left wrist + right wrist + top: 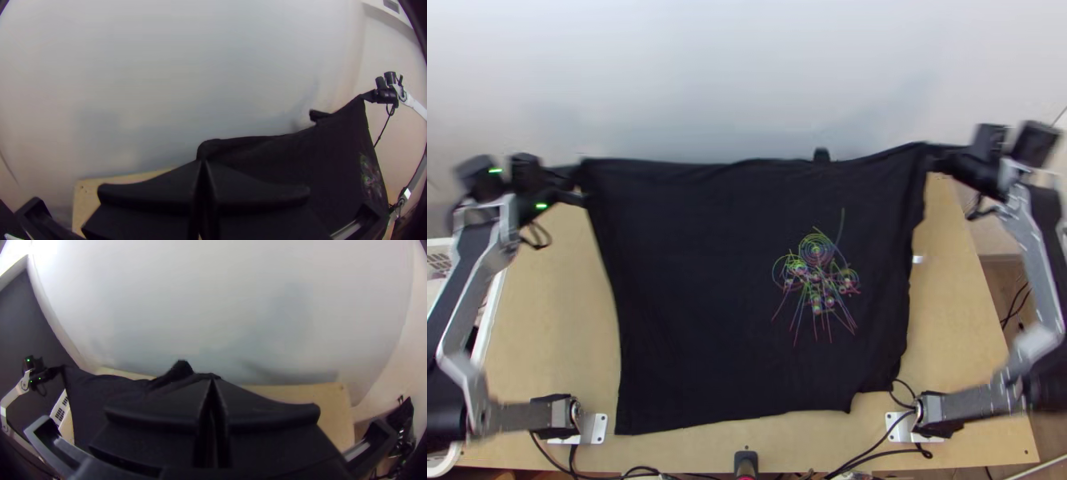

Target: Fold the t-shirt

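And we're in what looks like a robotics lab, folks, with 2 jointed robot arms (473,290) mounted on metal plates (597,429) at a light wooden table (555,320), black cables (867,456) trailing along its near edge!

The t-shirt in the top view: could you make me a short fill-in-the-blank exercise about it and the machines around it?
1. Apart from its print, the t-shirt has the colour ____.
2. Of the left gripper and the right gripper, ____ are shut on the shirt's far side.
3. The coloured line print lies nearer to the ____ gripper.
4. The light table is made of ____.

Missing words: black; both; right; wood.
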Action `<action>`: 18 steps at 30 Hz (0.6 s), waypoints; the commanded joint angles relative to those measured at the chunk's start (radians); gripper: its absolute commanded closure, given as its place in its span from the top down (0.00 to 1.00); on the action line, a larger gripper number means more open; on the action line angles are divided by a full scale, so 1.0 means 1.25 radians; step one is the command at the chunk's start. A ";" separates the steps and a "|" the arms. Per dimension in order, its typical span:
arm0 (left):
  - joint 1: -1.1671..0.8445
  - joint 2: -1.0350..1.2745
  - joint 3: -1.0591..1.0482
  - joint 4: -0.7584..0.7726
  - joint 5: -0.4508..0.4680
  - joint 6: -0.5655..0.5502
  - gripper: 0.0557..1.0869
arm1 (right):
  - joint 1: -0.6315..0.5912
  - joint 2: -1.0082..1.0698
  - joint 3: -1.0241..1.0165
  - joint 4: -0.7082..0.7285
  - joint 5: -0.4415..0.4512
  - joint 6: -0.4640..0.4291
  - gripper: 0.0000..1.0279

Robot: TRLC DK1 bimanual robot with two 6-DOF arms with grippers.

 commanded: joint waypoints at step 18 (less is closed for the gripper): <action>-0.108 0.469 0.175 -0.068 -0.176 0.153 0.04 | 0.121 0.600 0.384 -0.268 0.119 -0.230 0.03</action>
